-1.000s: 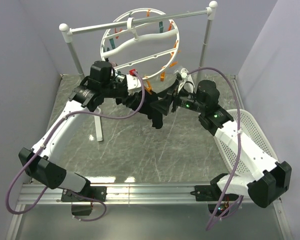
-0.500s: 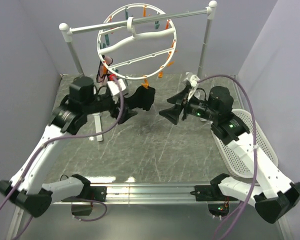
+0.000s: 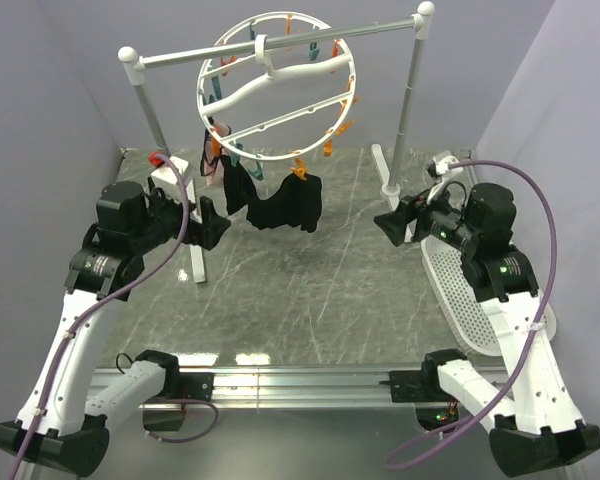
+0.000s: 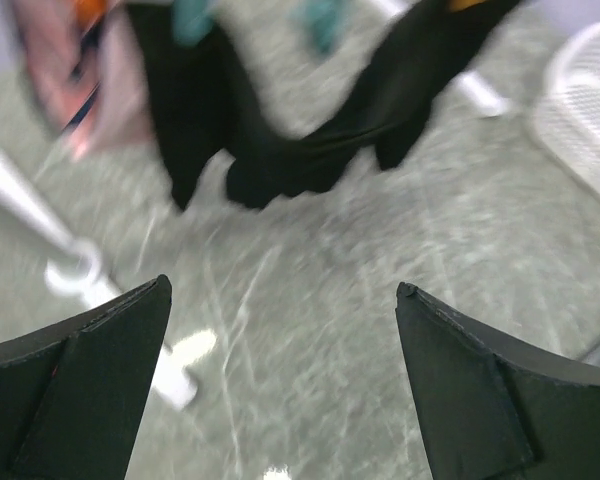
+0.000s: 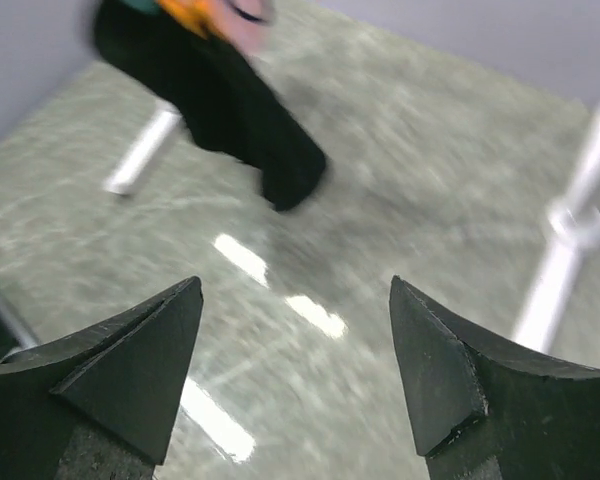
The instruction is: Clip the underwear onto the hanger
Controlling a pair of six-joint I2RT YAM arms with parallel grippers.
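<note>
The black underwear (image 3: 276, 203) hangs from orange and teal clothespins at the lower rim of the round white hanger (image 3: 277, 85), which hooks on the rail. It also shows blurred in the left wrist view (image 4: 280, 120) and the right wrist view (image 5: 220, 100). A small pink garment (image 3: 216, 135) hangs at the ring's left. My left gripper (image 3: 212, 222) is open and empty, left of the underwear and apart from it. My right gripper (image 3: 392, 225) is open and empty, well to the right of it.
The white-and-silver rail stand (image 3: 410, 90) holds the hanger; its feet rest on the grey marbled table at left (image 3: 195, 262) and right (image 3: 385, 175). A white mesh basket (image 3: 475, 300) lies at the right under my right arm.
Both grippers have let go of the underwear and pulled back, left to the left, right to the right. The underwear now hangs free from the hanger's clips.
</note>
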